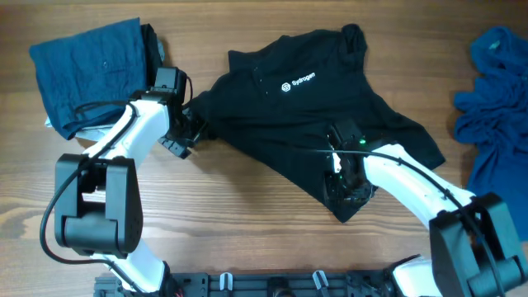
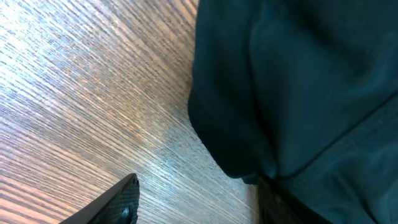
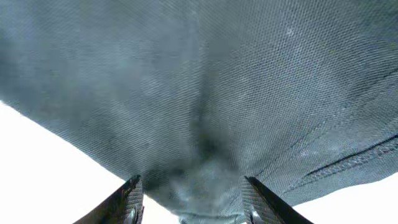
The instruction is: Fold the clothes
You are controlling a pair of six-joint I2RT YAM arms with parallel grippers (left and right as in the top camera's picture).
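The clothes here are chiefly a black polo shirt (image 1: 289,115) with a small white chest logo, spread crumpled across the middle of the table. My left gripper (image 1: 188,136) sits at the shirt's left edge. In the left wrist view it (image 2: 198,186) is open, bare wood shows between the fingers, and the shirt (image 2: 298,81) drapes over the right finger. My right gripper (image 1: 340,183) is low on the shirt's front hem. In the right wrist view it (image 3: 193,193) stands open, with a bunch of the shirt (image 3: 199,81) between the fingers.
A folded blue garment (image 1: 91,70) lies at the back left, close behind my left arm. A loose blue garment (image 1: 495,99) is heaped at the right edge. Bare wooden table (image 1: 247,214) shows along the front.
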